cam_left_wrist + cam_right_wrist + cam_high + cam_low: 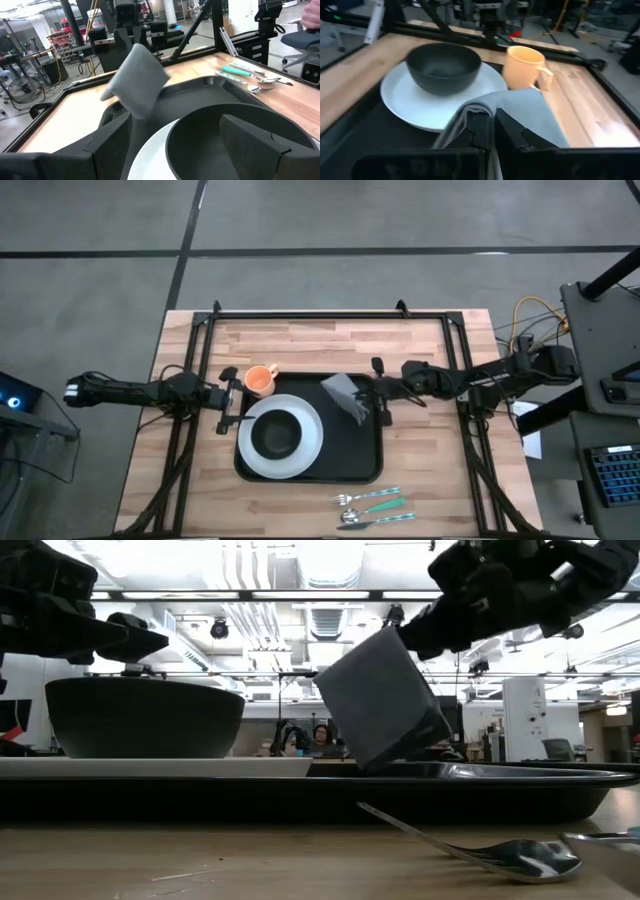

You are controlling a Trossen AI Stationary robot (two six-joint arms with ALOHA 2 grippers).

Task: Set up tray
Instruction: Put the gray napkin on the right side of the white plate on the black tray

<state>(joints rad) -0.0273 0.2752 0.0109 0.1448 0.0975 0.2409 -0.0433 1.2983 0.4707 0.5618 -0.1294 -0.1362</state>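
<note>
Lying at the middle of the wooden surface (300, 350), toward its near half: the black tray (345, 465), long side across. Carrying a white plate (312, 442) on its left half, with a dark bowl (277, 436) seated in the plate's centre. Reaching in from the right over the tray's far right corner: the right pincer (383, 402), closed on a folded grey napkin (345, 394). Hanging tilted from that grip in the low view, the napkin (380, 700), its lower corner touching or just above the tray rim (520, 776); cannot tell which. Pinched between the two dark fingers (512, 132) in the right wrist view, grey cloth (520, 110) draping to both sides.

Hovering at the tray's left edge, just beside the plate: the left pincer (228, 402), jaws apart and empty, one finger (252, 137) showing over the bowl (220, 145) in the left wrist view.

Standing on the bare wood just beyond the tray's far left corner: an orange mug (260, 380), upright, handle away from the left arm. Resting on the wood in front of the tray's right half, apart from it: teal-handled cutlery (375, 508), a fork, a spoon and a knife lying roughly parallel. Showing close in the low view, one spoon (500, 852), bowl up.
</note>
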